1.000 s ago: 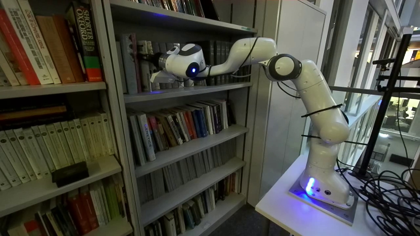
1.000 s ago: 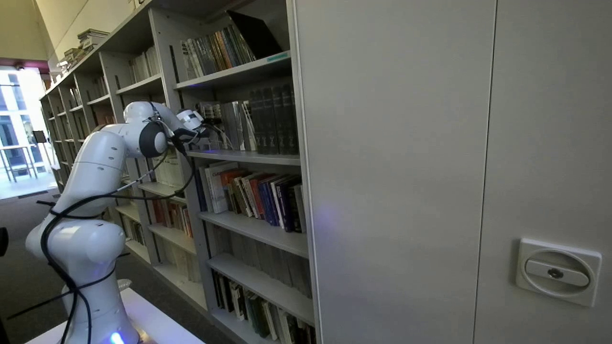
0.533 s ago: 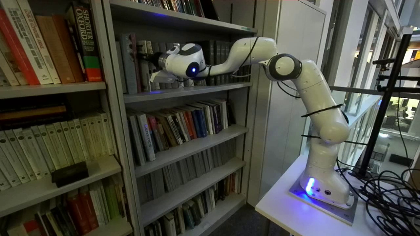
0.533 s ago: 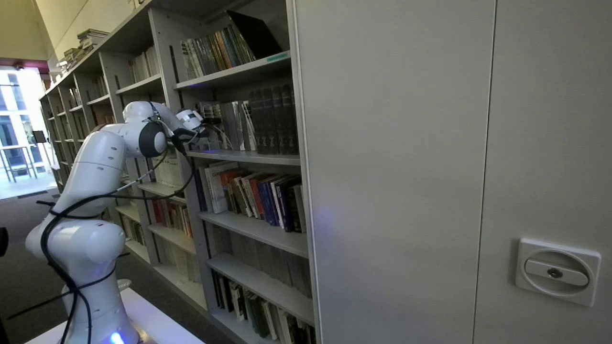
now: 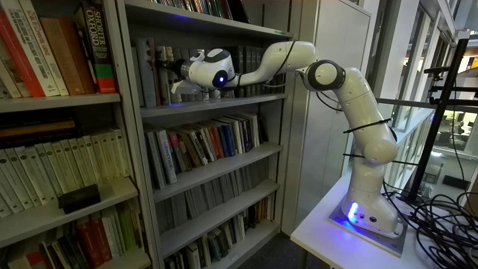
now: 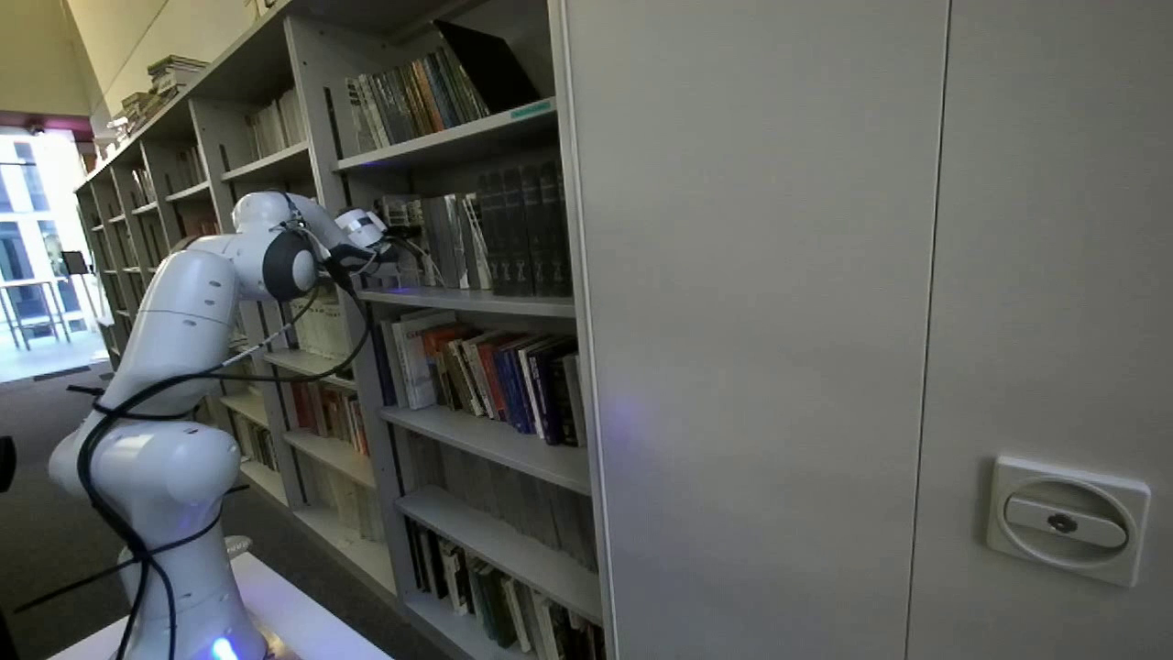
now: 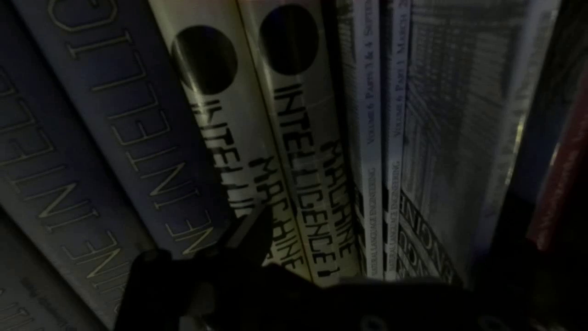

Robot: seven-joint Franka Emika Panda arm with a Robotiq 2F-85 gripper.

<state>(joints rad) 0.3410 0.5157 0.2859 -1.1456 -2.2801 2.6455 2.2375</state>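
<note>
My gripper (image 5: 167, 65) reaches into a bookshelf in front of a row of upright books. In the wrist view one dark finger (image 7: 250, 236) overlaps the lower part of a white "Machine Intelligence" book (image 7: 225, 133). A matching white book (image 7: 298, 110) stands beside it. To their right are thin "Natural Language Engineering" journals (image 7: 373, 151), and to their left blue spines (image 7: 124, 110). The opposite finger is lost in the dark. The jaws look open, and no book is seen gripped. Contact with the spines cannot be told. A dark red book (image 5: 152, 69) stands just past the gripper in an exterior view.
The shelf board (image 5: 213, 105) runs under the gripper, another board (image 5: 209, 16) above it. Dark bound volumes (image 6: 522, 229) fill the row's far end. A grey cabinet door (image 6: 751, 321) adjoins the bookcase. The arm stands on a white table (image 5: 321, 224) beside heaped cables (image 5: 440, 224).
The arm's elbow has shifted up very slightly in the last half second. The gripper has hardly moved at the book row, and the books stand as before.
</note>
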